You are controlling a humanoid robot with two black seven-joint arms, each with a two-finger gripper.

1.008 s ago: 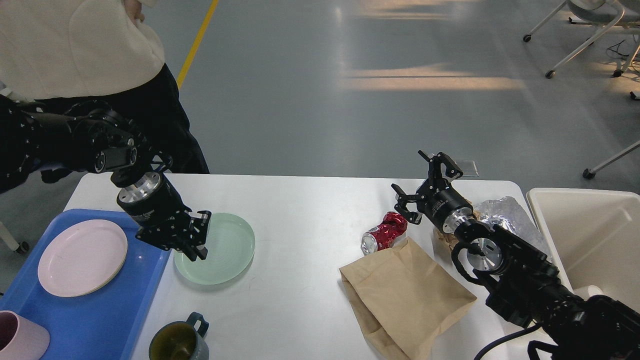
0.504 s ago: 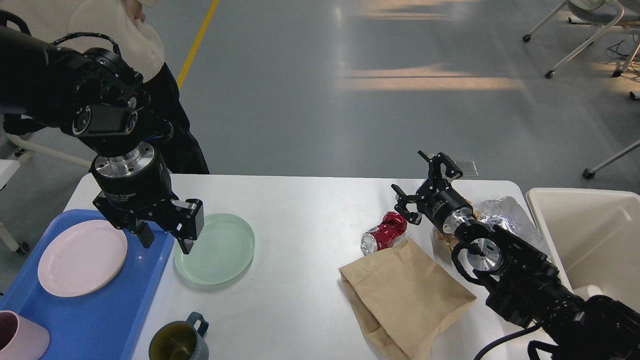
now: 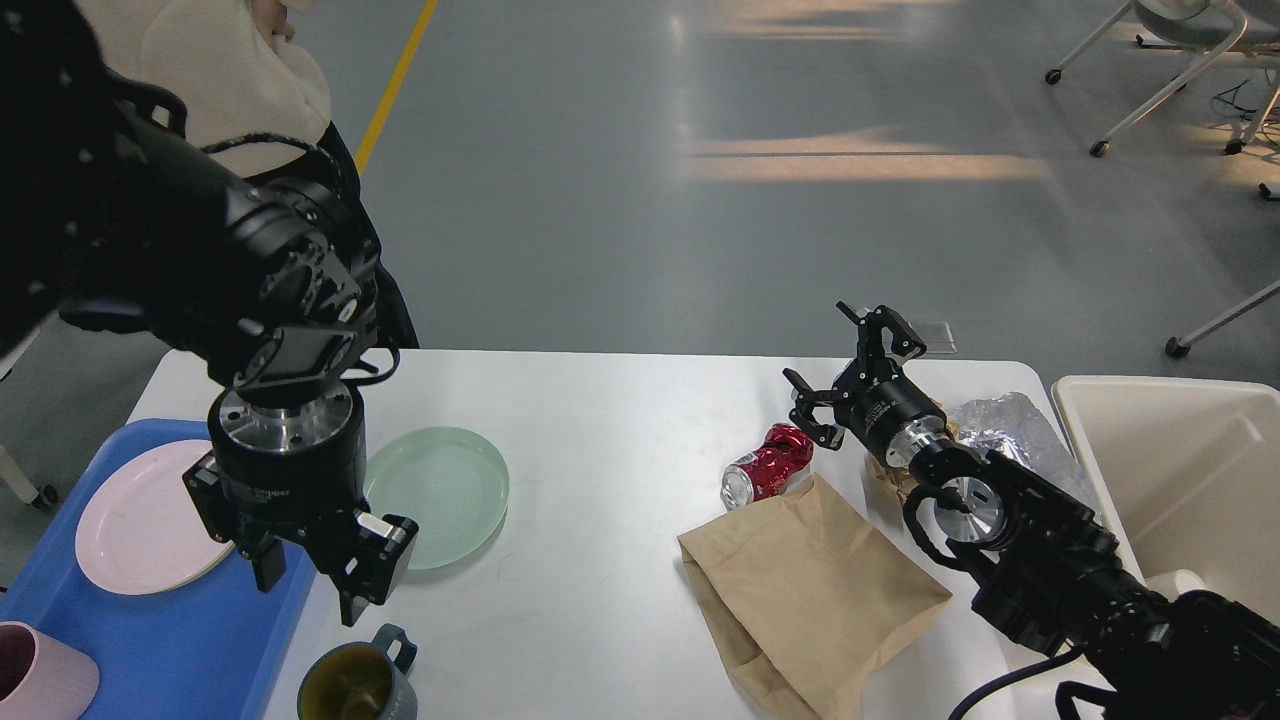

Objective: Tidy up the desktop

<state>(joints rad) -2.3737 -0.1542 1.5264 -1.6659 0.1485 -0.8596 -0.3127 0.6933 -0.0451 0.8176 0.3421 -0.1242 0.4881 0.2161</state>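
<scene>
Head view: left claw (image 3: 308,590) pointed straight down, fingers parted with a clear gap and nothing between them. It hung over the seam where the flat blue plastic tray (image 3: 190,640) met the large white matte table (image 3: 600,470), and it touched neither. One finger (image 3: 268,565) sat over the tray edge, the other over bare table. Just below the claw stood a dark grey-green ceramic mug (image 3: 358,680) with its handle turned up and right. Beside the claw's wrist, on the right, lay a pale green round plate (image 3: 445,495), flat on the table and partly hidden by the wrist. On the tray, left of the claw, rested a pale pink round plate (image 3: 135,520), and a pink cup (image 3: 40,675) showed at the tray's near left corner.

Right claw (image 3: 850,365) was raised over the far right part of the table, fingers spread wide, empty. Just beside it, lower left, lay a crushed red metal can (image 3: 770,462) on its side. Near the can lay a flat brown paper bag (image 3: 810,590), its far corner touching or overlapping the can. Crumpled silver foil (image 3: 1005,425) sat behind the right arm. A cream plastic bin (image 3: 1180,470) stood past the table's right edge.

A person in a cream top (image 3: 230,80) stood behind the far left corner of the table.
</scene>
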